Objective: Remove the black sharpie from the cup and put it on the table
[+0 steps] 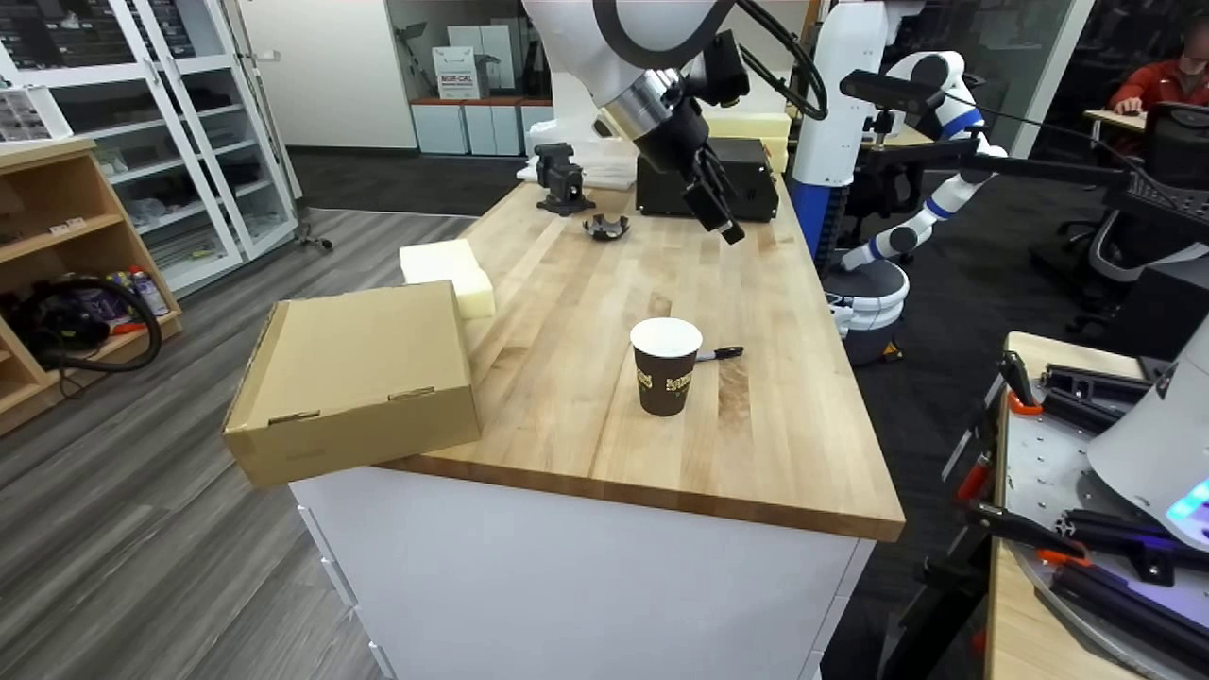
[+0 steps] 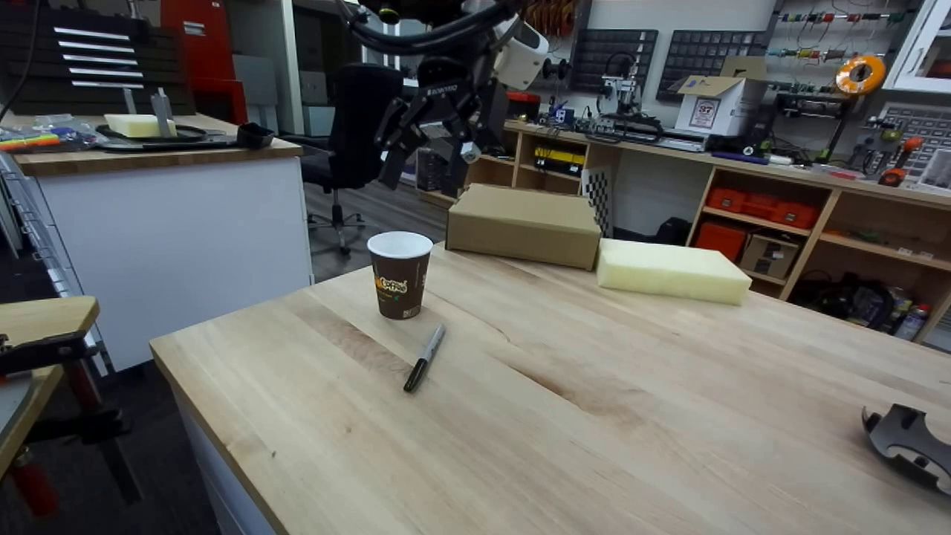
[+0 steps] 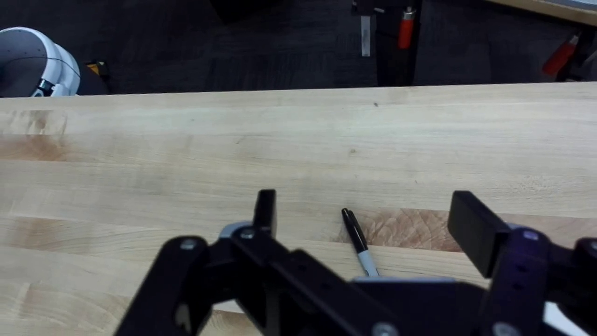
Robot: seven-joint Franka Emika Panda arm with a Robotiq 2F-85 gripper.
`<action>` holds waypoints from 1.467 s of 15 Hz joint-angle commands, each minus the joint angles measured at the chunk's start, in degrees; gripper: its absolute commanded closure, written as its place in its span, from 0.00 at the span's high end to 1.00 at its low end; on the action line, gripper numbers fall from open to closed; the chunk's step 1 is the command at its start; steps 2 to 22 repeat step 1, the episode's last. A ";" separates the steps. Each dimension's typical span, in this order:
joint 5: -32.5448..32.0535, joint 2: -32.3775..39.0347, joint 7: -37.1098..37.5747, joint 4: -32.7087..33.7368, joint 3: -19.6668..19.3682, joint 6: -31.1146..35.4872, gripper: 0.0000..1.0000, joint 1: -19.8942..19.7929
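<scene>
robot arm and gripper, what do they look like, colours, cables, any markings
The arm is smooth, rounded and white, with a dark grey ring and a silver collar near the gripper. Thick black cables bow out beside the arm. The gripper is black and angular, with silvery screw heads and blocky black pads; pale lettering on it is too small to read reliably.

A cardboard box sits left of centre in an exterior view, with a pale yellow foam block partly behind it and someone in red at the far upper right. In an exterior view I see an open white carton at upper right and a curved grey bracket cut off at the lower right edge.
</scene>
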 commanded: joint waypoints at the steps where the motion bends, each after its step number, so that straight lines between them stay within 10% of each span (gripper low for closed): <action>1: 0.08 0.04 -0.04 0.09 -0.19 -0.12 0.95 0.21; 22: 0.08 0.04 -0.04 0.09 -0.19 -0.12 0.95 0.21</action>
